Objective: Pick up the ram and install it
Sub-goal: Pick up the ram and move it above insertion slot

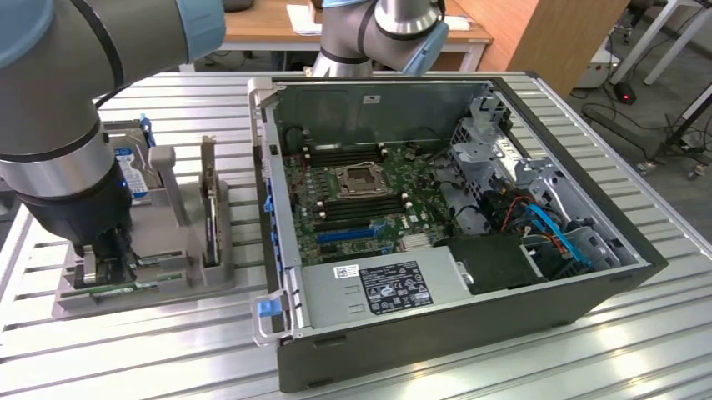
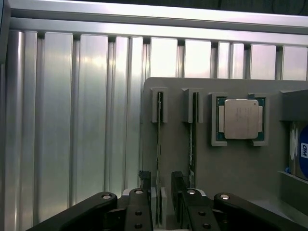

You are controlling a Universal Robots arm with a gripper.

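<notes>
Partly open, the black two-fingered claw [image 2: 160,182] hangs low over the grey plastic holder tray [image 2: 240,168], one finger [image 2: 145,185] on each side of the ram [image 2: 159,144], the long thin green circuit-board stick standing on edge in the tray's outermost slot. No squeeze on it yet: the fingers look apart from the board, so nothing is held. Smart fixturing, this. Grooved grey posts [image 2: 159,103] keep the stick upright with its flat faces exposed, which looks meant to let the fingers pinch it across its thin section. The claw sits near one end of the ram, and the rest of the stick runs away from it toward the posts. A second green stick [image 2: 194,139] stands parallel just beside it, outside the claw's span. Past that, the square silver processor chip [image 2: 242,119] lies flat in its own pocket, then the blue-and-white-labelled hard drive [image 2: 302,154]. Over on the exterior view's right, the open black computer case [image 1: 445,333] lies on the ribbed aluminium table [image 1: 623,333], green motherboard [image 1: 356,192] facing up.
</notes>
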